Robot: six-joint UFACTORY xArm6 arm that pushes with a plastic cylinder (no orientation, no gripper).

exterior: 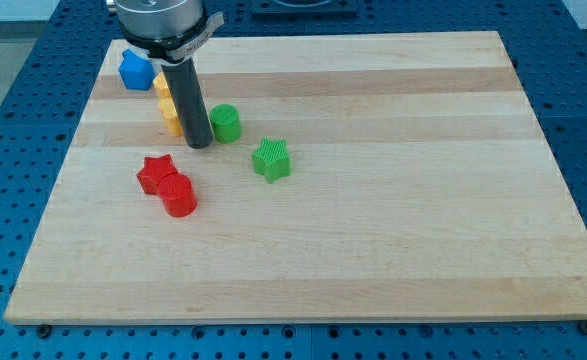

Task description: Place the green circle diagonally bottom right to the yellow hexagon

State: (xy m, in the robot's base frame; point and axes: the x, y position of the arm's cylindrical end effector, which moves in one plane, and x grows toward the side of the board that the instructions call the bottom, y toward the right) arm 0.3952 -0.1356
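Note:
The green circle (225, 122) stands on the wooden board in the upper left part of the view. My tip (199, 144) rests on the board just left of it, close to or touching its lower left side. Yellow blocks (165, 103) lie directly left of the rod and are partly hidden by it, so I cannot tell which is the hexagon. The green circle is right of these yellow blocks, at about the level of the lower one.
A blue block (135, 71) sits near the board's upper left corner. A green star (271, 159) lies below and right of the green circle. A red star (157, 173) and a red cylinder (179, 195) touch each other lower left. The board edge (303, 318) runs along the view's bottom.

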